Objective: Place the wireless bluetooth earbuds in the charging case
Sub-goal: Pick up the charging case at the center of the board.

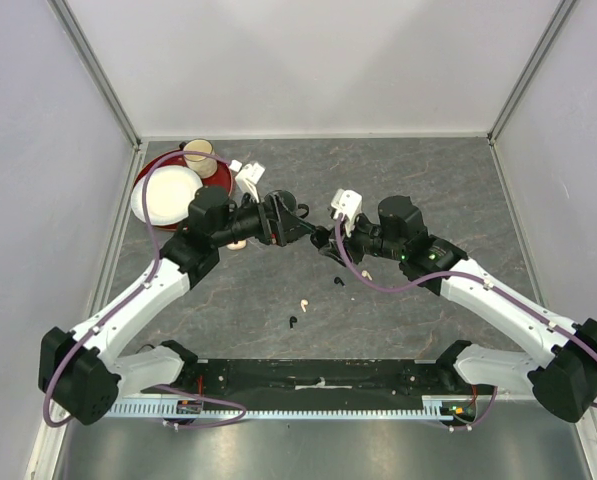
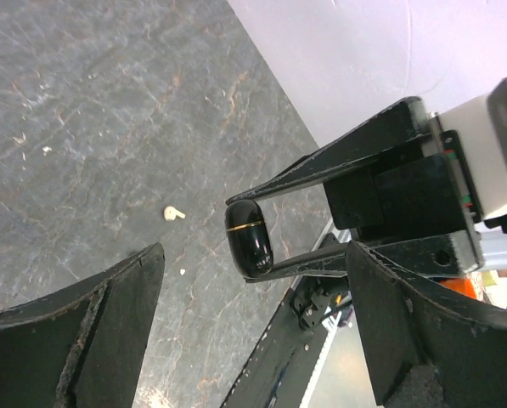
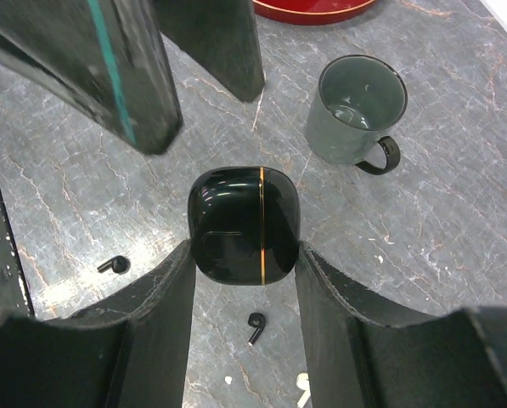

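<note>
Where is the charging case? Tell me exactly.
In the right wrist view, the black charging case sits clamped in the right pincer above the table, the grey mug beyond it to the right.

high overhead view, two close wrist views, same case (image 3: 245, 225)

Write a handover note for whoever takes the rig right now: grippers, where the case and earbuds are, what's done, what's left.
Left gripper: open, empty, pointed at the case.
Right gripper: shut on the black case, held up in front of the left gripper. The lid looks closed.
Earbuds: all four lie loose on the table below the grippers. There are two black earbuds and two white earbuds.
Done: the case is in hand.
Left: open the lid, probably with the left gripper, then pick up the earbuds and seat them. None is in yet.
</note>
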`<action>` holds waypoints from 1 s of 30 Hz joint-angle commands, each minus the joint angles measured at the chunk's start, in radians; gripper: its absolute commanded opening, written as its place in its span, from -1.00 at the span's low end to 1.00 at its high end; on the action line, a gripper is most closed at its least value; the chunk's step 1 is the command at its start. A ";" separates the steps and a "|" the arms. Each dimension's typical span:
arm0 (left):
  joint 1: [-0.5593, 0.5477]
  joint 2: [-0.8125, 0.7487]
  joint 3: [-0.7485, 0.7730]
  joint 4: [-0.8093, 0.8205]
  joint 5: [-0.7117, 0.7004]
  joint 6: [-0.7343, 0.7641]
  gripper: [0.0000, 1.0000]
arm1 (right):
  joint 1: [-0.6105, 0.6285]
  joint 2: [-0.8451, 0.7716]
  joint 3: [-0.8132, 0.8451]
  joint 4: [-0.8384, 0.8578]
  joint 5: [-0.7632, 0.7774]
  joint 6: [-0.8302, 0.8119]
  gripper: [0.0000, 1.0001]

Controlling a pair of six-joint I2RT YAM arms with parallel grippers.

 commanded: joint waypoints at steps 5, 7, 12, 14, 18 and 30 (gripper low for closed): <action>-0.012 0.091 0.071 -0.034 0.067 0.041 0.82 | 0.012 0.007 0.028 0.009 -0.032 -0.014 -0.79; -0.018 0.102 0.072 -0.034 0.069 0.047 0.79 | 0.010 0.010 0.028 0.007 -0.032 -0.016 -0.79; -0.032 0.130 0.085 -0.034 0.089 0.054 0.69 | 0.013 0.024 0.031 0.003 -0.034 -0.019 -0.80; -0.036 0.146 0.091 -0.034 0.109 0.064 0.65 | 0.015 0.031 0.034 0.003 -0.034 -0.022 -0.79; -0.041 0.169 0.095 -0.064 0.116 0.078 0.57 | 0.015 0.034 0.034 0.003 -0.035 -0.022 -0.80; -0.064 0.234 0.132 -0.112 0.133 0.113 0.35 | 0.016 0.034 0.032 0.006 -0.035 -0.030 -0.81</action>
